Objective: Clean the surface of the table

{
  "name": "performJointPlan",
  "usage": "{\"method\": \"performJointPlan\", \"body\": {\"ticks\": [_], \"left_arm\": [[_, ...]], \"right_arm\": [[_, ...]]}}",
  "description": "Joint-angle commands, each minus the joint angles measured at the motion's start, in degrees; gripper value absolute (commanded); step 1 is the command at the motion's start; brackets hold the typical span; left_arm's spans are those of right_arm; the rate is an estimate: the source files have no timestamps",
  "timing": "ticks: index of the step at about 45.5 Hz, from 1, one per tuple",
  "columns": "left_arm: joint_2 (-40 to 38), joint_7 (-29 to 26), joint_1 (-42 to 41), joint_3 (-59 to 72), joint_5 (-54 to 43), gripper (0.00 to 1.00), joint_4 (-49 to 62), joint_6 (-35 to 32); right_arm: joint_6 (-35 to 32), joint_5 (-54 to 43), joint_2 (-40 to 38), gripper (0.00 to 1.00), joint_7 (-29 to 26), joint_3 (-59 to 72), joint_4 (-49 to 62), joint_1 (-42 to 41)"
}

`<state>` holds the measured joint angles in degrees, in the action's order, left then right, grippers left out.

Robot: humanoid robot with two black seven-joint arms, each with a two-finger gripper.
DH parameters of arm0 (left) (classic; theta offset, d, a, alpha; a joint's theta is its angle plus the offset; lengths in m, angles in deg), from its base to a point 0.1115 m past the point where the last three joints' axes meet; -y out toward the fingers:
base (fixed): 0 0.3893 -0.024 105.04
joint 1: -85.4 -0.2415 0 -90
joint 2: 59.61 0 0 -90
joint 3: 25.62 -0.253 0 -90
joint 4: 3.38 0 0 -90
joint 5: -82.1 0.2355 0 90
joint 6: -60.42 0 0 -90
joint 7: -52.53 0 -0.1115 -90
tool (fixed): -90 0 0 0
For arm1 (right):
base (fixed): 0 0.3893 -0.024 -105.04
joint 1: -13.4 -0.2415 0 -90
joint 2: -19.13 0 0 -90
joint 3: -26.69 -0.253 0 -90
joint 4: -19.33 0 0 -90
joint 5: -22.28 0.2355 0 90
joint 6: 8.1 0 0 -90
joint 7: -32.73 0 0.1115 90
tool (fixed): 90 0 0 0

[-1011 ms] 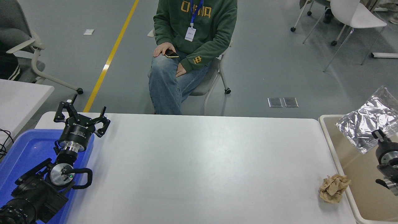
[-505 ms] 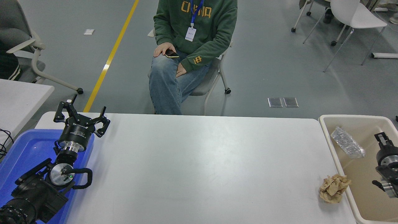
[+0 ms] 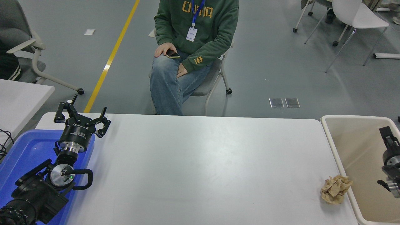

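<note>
The table surface [image 3: 200,162] is a wide white top filling the middle of the head view. A crumpled brown paper ball [image 3: 335,189] lies on it near the right edge. My right gripper [image 3: 393,126] hangs over the beige bin [image 3: 328,131] beside that edge, open, with nothing between its fingers; only one black finger [image 3: 386,134] shows fully, the other is cut off by the picture's edge. My left gripper [image 3: 82,116] stays parked at the lower left, open, above the far end of a blue tray.
The blue plastic tray [image 3: 18,156] sits under my left arm. A smaller white table [image 3: 22,93] stands at far left. A person in a green sweatshirt [image 3: 193,28] sits on a chair beyond the far edge, holding a phone.
My right gripper let go of the silver foil bag over the bin. The bag dropped in and no longer shows. The gripper drifted slightly right; the left arm has not moved.
</note>
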<state>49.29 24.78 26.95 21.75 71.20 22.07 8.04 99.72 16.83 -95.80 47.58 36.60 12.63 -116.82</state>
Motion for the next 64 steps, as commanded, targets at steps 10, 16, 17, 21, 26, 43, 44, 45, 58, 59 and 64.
{"method": "performJointPlan", "body": {"ticks": [10,16,17,21,26,43,44,45,58,59,64], "left_arm": [[0.0,0.1,0.0,0.0,0.0,1.00,0.0,0.0],[0.0,0.1,0.0,0.0,0.0,1.00,0.0,0.0],[0.0,0.1,-0.1,0.0,0.0,1.00,0.0,0.0],[0.0,0.0,0.0,0.0,0.1,1.00,0.0,0.0],[0.0,0.1,0.0,0.0,0.1,1.00,0.0,0.0],[0.0,0.1,-0.1,0.0,0.1,1.00,0.0,0.0],[0.0,0.1,-0.1,0.0,0.1,1.00,0.0,0.0],[0.0,0.1,-0.1,0.0,0.1,1.00,0.0,0.0],[0.0,0.1,-0.1,0.0,0.1,1.00,0.0,0.0],[0.0,0.1,-0.1,0.0,0.1,1.00,0.0,0.0],[0.0,0.1,-0.1,0.0,0.1,1.00,0.0,0.0]], "right_arm": [[-9.7,0.1,-5.7,1.00,3.3,-0.7,-6.8,-2.5],[-9.7,0.1,-9.7,1.00,5.0,-4.7,-16.8,-4.4],[-9.7,0.1,-10.3,1.00,5.0,-5.6,-18.4,-4.6],[-9.7,0.0,-12.2,1.00,5.0,-8.8,-23.8,-5.3],[-9.7,-0.1,-12.4,1.00,5.0,-11.2,-27.2,-6.1],[-9.6,-0.1,-11.9,1.00,5.5,-21.1,-41.0,-7.7],[-9.6,-0.1,-11.8,1.00,5.5,-21.7,-41.8,-7.7],[-9.6,0.0,-11.6,1.00,5.4,-22.1,-42.6,-7.7],[-9.1,0.2,-5.7,1.00,5.9,-25.8,-47.4,-6.9],[-9.1,0.2,-5.0,1.00,6.2,-26.1,-47.4,-6.7],[-8.9,0.2,-1.1,1.00,8.8,-27.6,-47.4,-5.1]]}}
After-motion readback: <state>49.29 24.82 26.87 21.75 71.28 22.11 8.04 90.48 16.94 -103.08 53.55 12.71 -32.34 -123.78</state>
